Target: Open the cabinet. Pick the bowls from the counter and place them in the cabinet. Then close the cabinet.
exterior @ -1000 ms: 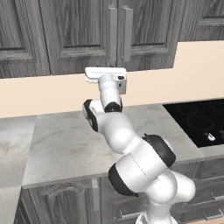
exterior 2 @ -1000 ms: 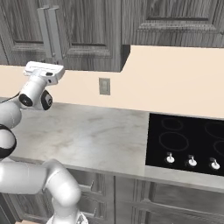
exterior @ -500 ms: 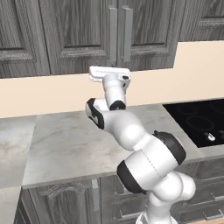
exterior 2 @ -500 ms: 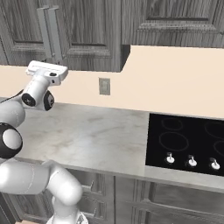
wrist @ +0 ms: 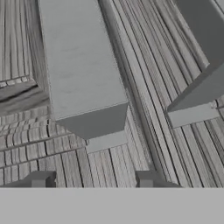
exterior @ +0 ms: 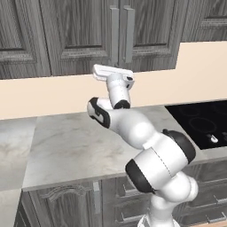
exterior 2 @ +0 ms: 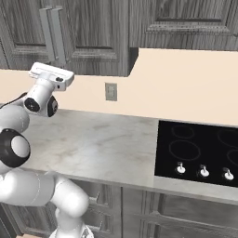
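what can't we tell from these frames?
- Claw contact: hand view shows open tips below the left handle, the grey band cuts off their bases; whether they touch the cabinet is unclear.
- Cabinet doors' tops: cut off by the top edge in both base views.
- Cooktop: right part cut off by the frame edge.
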### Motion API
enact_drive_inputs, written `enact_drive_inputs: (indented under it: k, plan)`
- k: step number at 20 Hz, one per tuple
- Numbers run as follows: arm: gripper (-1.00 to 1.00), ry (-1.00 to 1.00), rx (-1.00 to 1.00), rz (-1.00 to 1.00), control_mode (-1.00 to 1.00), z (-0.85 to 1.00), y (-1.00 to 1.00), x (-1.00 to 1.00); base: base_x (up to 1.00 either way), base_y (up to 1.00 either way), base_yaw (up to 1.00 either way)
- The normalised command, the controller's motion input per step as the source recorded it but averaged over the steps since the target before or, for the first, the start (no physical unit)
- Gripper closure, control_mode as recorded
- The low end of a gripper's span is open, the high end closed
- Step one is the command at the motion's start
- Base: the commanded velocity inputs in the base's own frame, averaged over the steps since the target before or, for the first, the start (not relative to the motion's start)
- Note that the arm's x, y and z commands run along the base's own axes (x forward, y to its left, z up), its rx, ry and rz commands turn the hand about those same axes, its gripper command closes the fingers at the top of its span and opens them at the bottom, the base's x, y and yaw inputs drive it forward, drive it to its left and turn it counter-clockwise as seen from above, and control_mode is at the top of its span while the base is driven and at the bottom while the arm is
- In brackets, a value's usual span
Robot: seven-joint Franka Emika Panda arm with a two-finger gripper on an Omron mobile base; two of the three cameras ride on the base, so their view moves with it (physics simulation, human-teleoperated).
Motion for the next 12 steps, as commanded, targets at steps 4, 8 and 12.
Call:
enact_drive_inputs:
  k: [4, 8, 12]
  plan:
    - [-1.00, -0.10, 0.12, 0.03, -1.00, 0.00, -1.00, 0.61, 0.00, 0.00, 0.00]
    - [-1.00, -0.08, 0.15, 0.06, -1.00, 0.02, -1.00, 0.76, 0.00, 0.00, 0.00]
    - [-1.00, 0.02, 0.14, 0.17, -1.00, 0.01, -1.00, 1.00, 0.00, 0.00, 0.00]
